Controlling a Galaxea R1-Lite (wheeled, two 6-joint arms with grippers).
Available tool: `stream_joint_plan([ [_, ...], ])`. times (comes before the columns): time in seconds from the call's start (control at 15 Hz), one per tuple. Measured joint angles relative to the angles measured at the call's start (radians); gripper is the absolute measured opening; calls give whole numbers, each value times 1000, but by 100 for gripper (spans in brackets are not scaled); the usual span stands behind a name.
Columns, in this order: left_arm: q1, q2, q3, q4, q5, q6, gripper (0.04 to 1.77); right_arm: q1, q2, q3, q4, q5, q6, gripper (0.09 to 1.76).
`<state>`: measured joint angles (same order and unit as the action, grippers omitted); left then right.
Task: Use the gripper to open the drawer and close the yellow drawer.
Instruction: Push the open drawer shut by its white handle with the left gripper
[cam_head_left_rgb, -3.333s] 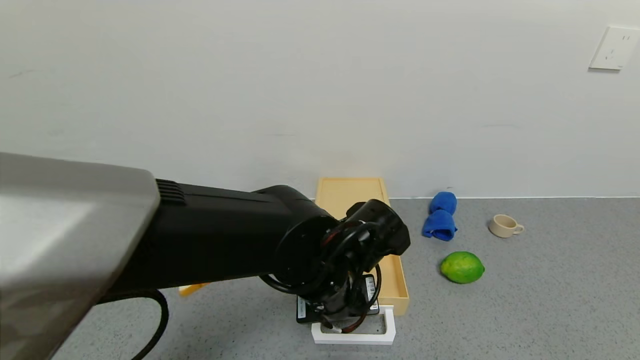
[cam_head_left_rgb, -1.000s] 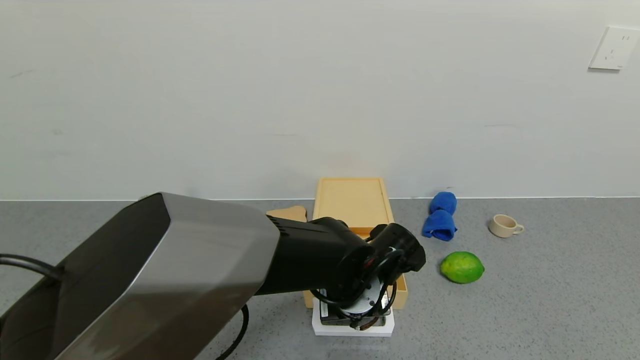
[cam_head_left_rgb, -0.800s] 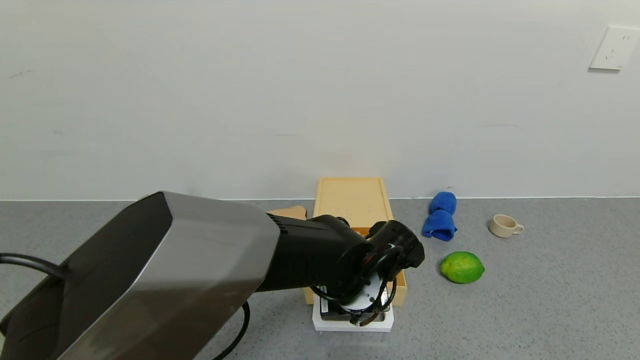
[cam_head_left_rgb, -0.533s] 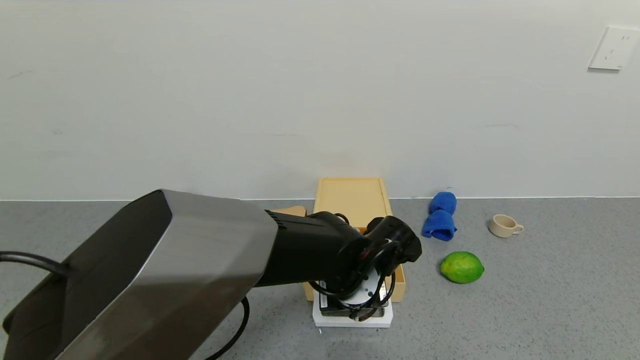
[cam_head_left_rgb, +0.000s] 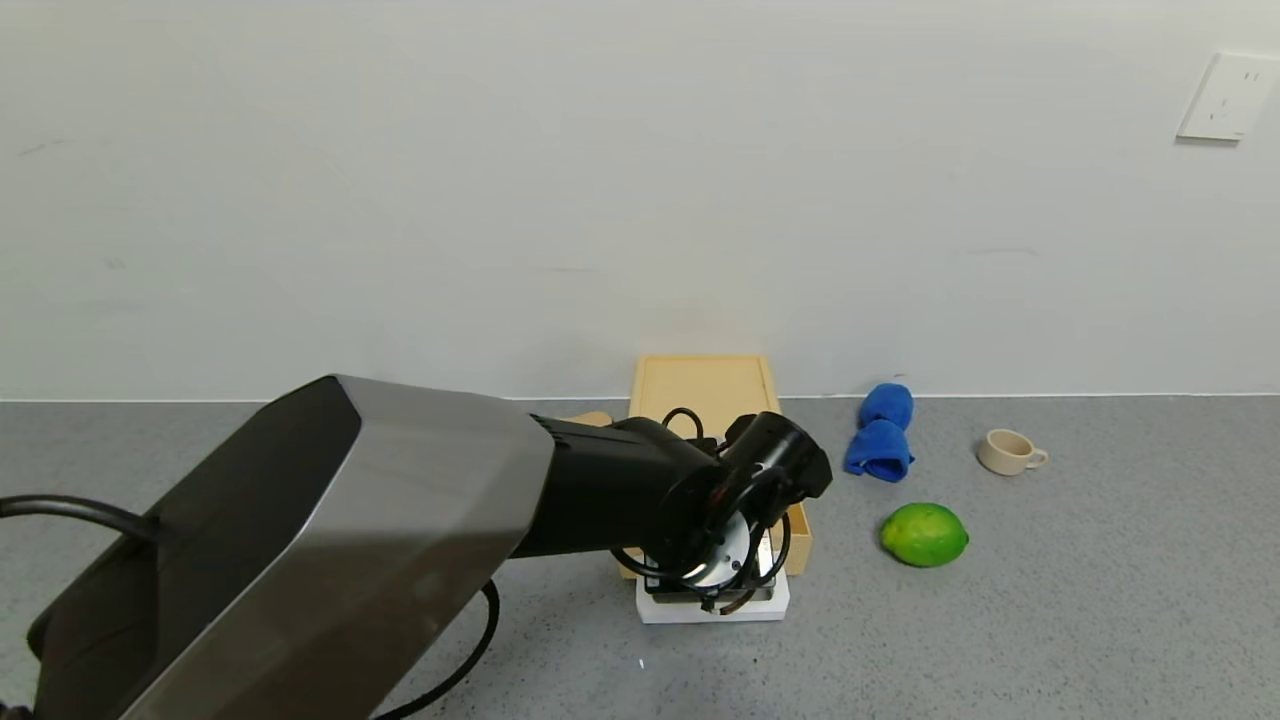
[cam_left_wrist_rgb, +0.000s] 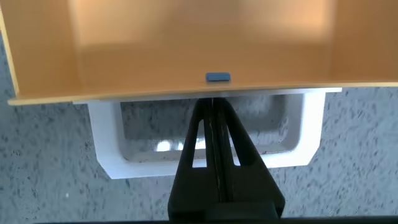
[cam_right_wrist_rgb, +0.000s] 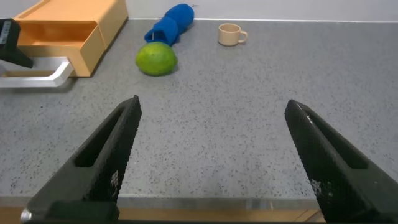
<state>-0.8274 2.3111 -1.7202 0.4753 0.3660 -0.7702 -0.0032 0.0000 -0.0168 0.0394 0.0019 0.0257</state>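
Note:
The pale yellow drawer (cam_head_left_rgb: 799, 535) sticks partly out of its matching low box (cam_head_left_rgb: 705, 388) toward me. Its white loop handle (cam_head_left_rgb: 712, 612) lies on the grey table. My left gripper (cam_head_left_rgb: 714, 590) hangs over the handle. In the left wrist view the left gripper (cam_left_wrist_rgb: 213, 104) is shut, its fingers (cam_left_wrist_rgb: 219, 143) pressed together, crossing the handle (cam_left_wrist_rgb: 106, 155) with the tips against the drawer's front (cam_left_wrist_rgb: 199, 43). They hold nothing. My right gripper (cam_right_wrist_rgb: 213, 104) is open and empty above the table's near edge, well right of the drawer (cam_right_wrist_rgb: 62, 34).
A lime (cam_head_left_rgb: 924, 534) lies just right of the drawer. A blue cloth (cam_head_left_rgb: 882, 432) and a small beige cup (cam_head_left_rgb: 1010, 451) sit behind it near the wall. A tan bread slice (cam_head_left_rgb: 590, 418) peeks out left of the box. My left arm's shell (cam_head_left_rgb: 300, 560) covers the left foreground.
My left gripper has moved away from me toward the wall. The drawer and its white handle have slid back with it, further into the box.

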Motion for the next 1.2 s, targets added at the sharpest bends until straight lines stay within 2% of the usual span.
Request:
stream_joint_plan([
  [0.87, 88, 73, -163, -4, -2, 116, 11, 0, 0, 0, 0, 1, 0, 170],
  [1.2, 121, 100, -190, -89, -3, 194, 11, 0, 0, 0, 0, 1, 0, 170],
])
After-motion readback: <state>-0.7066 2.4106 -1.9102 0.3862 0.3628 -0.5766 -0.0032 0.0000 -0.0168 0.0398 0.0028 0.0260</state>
